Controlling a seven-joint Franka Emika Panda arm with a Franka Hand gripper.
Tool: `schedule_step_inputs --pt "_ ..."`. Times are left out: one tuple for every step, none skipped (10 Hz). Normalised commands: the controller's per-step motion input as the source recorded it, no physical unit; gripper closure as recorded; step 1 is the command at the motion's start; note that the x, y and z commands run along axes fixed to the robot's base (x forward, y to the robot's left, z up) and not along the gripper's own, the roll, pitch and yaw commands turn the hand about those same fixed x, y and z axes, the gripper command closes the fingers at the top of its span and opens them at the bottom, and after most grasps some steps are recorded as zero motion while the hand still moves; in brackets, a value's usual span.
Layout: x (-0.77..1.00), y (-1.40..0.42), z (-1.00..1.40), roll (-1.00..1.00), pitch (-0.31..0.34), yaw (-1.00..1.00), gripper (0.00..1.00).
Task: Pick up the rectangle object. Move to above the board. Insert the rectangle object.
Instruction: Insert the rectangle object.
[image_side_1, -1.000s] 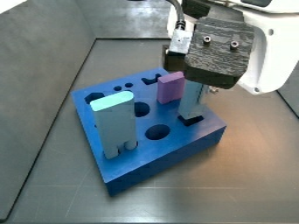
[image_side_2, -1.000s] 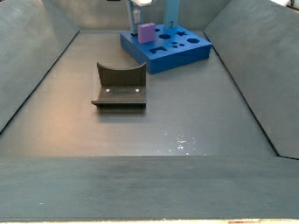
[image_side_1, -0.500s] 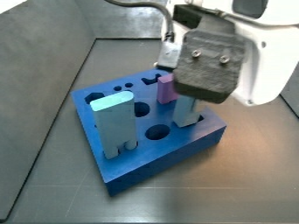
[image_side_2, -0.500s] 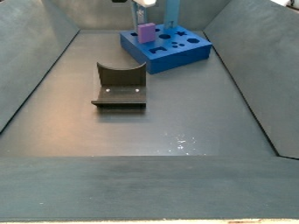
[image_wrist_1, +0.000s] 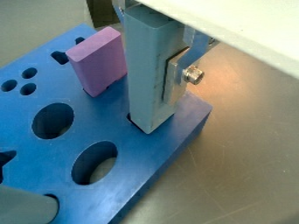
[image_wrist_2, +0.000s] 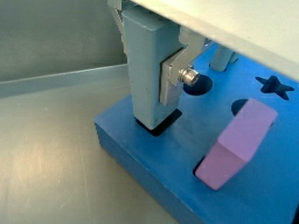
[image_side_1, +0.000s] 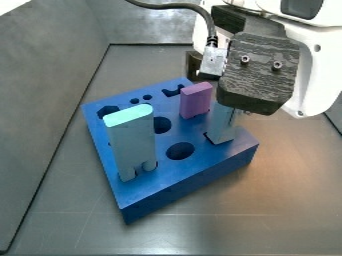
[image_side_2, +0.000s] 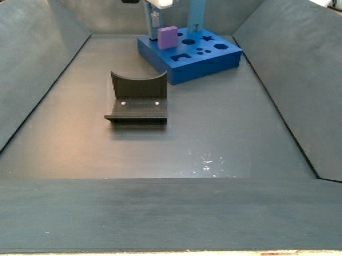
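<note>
The rectangle object (image_wrist_1: 149, 61), a tall pale steel-blue bar, stands upright with its lower end over a hole near a corner of the blue board (image_wrist_1: 111, 162). My gripper (image_wrist_1: 153, 87) is shut on the bar. One silver finger (image_wrist_1: 174, 77) lies flat against its side, and the opposite finger is hidden behind it. Both wrist views show this grip, with the bar (image_wrist_2: 143, 66) at the hole's mouth, not lined up with it. In a side view the bar (image_side_1: 223, 127) shows below my gripper (image_side_1: 227, 112), at the board's (image_side_1: 187, 185) right corner.
A short pink block (image_side_1: 195, 100) stands in the board beside the bar, and a wide pale cyan slab (image_side_1: 130, 145) stands at the board's left corner. Several round and odd-shaped holes are open. A dark fixture (image_side_2: 136, 98) stands on the floor nearer the camera than the board (image_side_2: 203, 60).
My gripper has come down a little with the bar, whose lower end has shifted over the hole but has not gone in. The pink block and cyan slab have not moved.
</note>
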Motion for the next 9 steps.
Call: schedule_step_inputs --pt "0.0 0.09 0.0 -0.11 0.0 0.0 1.0" --pt "0.0 0.0 -0.01 0.02 0.0 0.0 1.0" --pt "-0.27 -0.14 -0.47 0.17 -0.343 -0.01 1.0" --pt "-0.25 -0.09 -0.64 0.13 -0.391 0.0 1.0" --pt "-0.35 0.0 -0.69 0.11 -0.457 0.0 1.0" --pt "-0.22 0.0 -0.76 0.19 -0.434 0.49 1.0" --pt "-0.23 0.09 -0.72 0.0 -0.403 0.76 1.0" --pt "-0.24 0.07 -0.51 0.0 -0.32 0.63 1.0" --pt "-0.14 0.0 -0.15 0.0 -0.1 0.16 1.0"
